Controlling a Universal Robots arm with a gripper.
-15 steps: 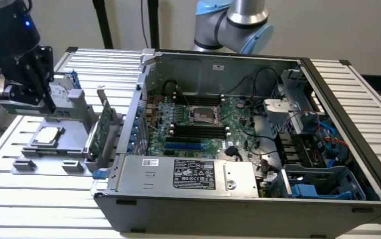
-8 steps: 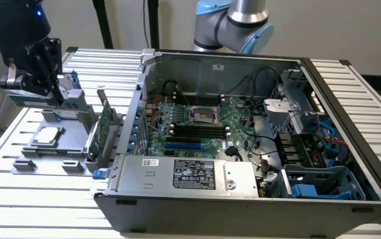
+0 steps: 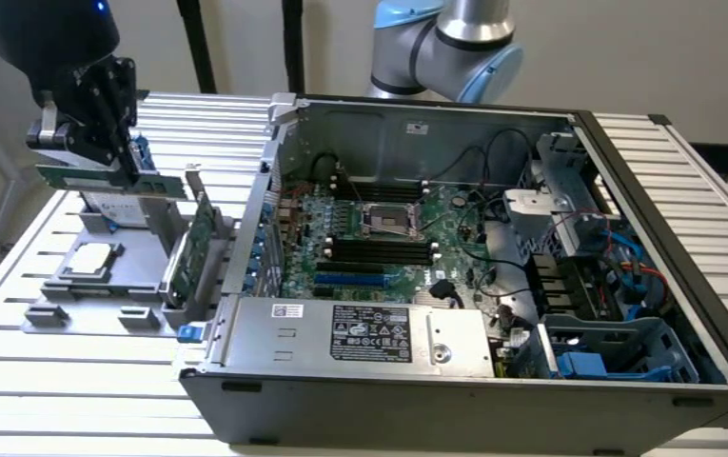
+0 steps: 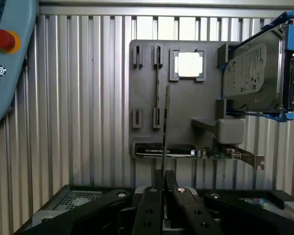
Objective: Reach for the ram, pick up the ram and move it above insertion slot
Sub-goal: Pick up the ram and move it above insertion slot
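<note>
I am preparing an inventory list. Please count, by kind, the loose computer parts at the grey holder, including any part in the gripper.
Ram stick, held in the gripper: 1
Processor chip: 1
Hard drive in blue frame: 1
Expansion card with metal bracket: 1
Total: 4

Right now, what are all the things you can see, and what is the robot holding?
ram: one, green, held up above the grey tray.
grey tray: one, on the slatted table.
computer case: one, dark grey, open, on the exterior view's right.
motherboard: one, green, inside the case.
expansion card: one, green, upright in the tray.
hard drive: one, silver in a blue frame, at the tray's edge.
processor chip: one, silver, in the tray.
gripper: one, black, shut on the ram.
</note>
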